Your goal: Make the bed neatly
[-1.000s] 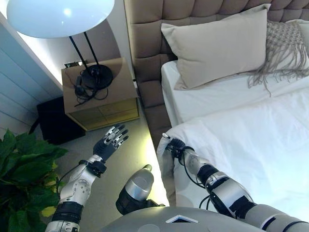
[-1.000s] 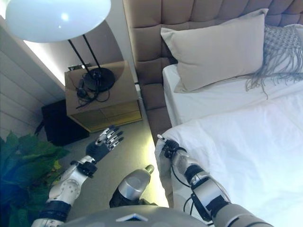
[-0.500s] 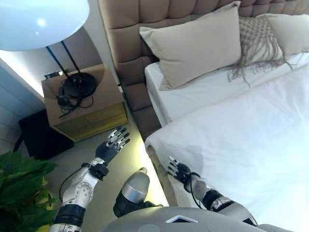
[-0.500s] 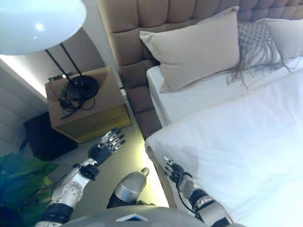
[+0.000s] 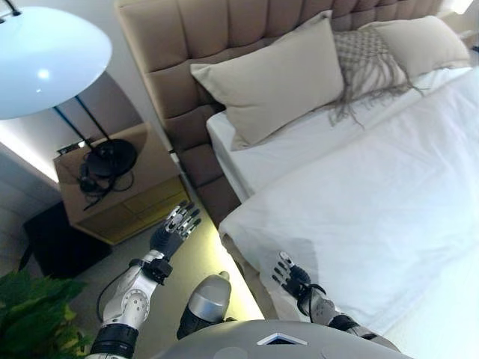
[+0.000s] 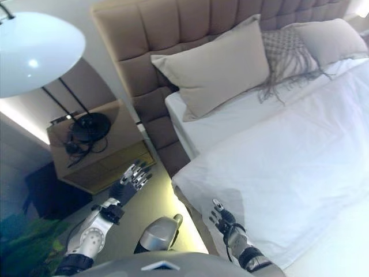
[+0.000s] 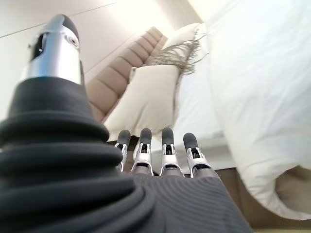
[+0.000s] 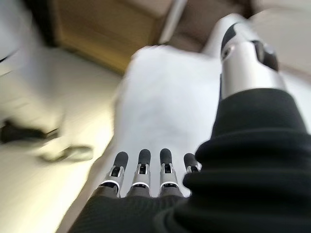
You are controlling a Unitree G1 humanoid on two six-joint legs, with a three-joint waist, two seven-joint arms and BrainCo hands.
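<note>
A white duvet (image 5: 374, 194) covers the bed, its near corner (image 5: 236, 224) hanging over the bed's side. Beige pillows (image 5: 269, 78) and a fringed cushion (image 5: 367, 63) lean on the padded headboard (image 5: 224, 37). My right hand (image 5: 293, 278) is open, fingers straight, just off the duvet's lower edge, holding nothing; its wrist view shows the white duvet (image 8: 160, 107) past the fingertips (image 8: 142, 160). My left hand (image 5: 171, 233) hangs open over the floor beside the bed, apart from the bedding, fingers straight in its own wrist view (image 7: 160, 145).
A wooden nightstand (image 5: 112, 187) stands left of the bed, bearing a lamp base (image 5: 108, 157) and cords. The lamp's white shade (image 5: 45, 60) hangs above. A green plant (image 5: 34, 318) is at the lower left. A dark box (image 5: 49, 239) sits by the nightstand.
My right hand let go of the duvet corner it gripped, opened, and dropped back lower beside the bed. The camera swung right, showing more of the bed. The left hand stayed open.
</note>
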